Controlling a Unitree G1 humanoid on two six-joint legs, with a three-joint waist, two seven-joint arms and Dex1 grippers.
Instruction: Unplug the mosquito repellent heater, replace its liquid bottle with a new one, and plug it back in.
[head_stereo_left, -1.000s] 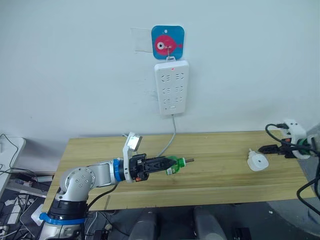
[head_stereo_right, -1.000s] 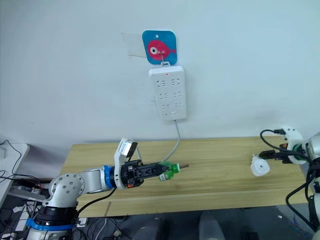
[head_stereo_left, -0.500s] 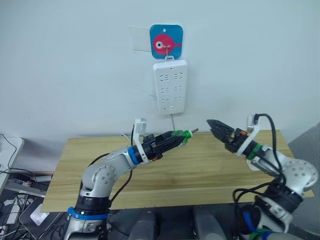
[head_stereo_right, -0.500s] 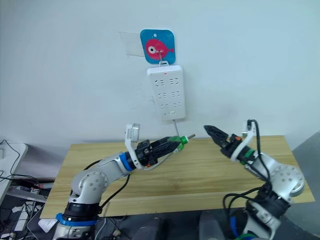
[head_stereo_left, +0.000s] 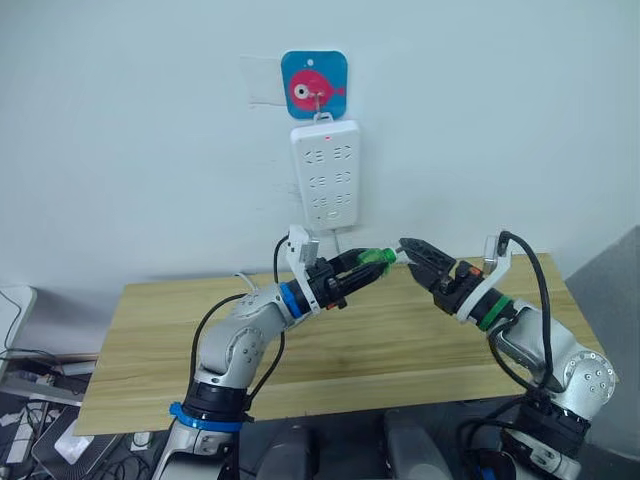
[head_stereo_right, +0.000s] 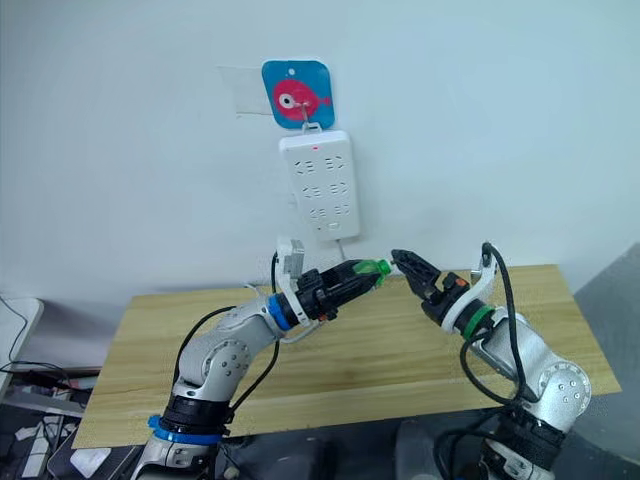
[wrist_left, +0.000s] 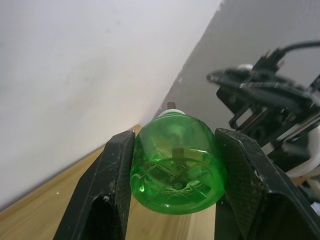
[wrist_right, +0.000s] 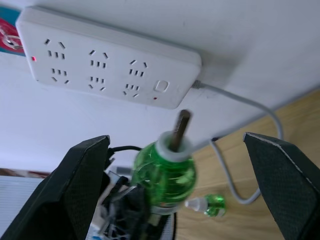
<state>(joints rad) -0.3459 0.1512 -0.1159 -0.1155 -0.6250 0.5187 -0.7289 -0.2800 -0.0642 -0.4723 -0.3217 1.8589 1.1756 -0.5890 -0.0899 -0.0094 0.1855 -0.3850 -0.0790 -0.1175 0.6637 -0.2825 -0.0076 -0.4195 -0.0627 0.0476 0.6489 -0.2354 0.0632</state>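
My left gripper (head_stereo_left: 368, 262) grips the green bottle (head_stereo_left: 376, 259) above the table (head_stereo_left: 130, 340); it is about as high as half a second ago. At its 3 o'clock my right gripper (head_stereo_left: 407, 246) gapes, almost touching its wick. I cannot find the heater.

Both arms are showing silver-grey rounded shells. The left arm (head_stereo_left: 235, 345) is wearing a bright blue ring at its wrist and another blue band lower down at its base, with a black cable looping alongside and a small white block sticking up near the wrist. The right arm (head_stereo_left: 545, 350) is carrying a green ring at its wrist, a white bracket and a thick black cable arching over it. The left gripper (head_stereo_left: 372, 262) and right gripper (head_stereo_left: 408, 247) are showing black, tapering fingers (wrist_left: 116, 192).
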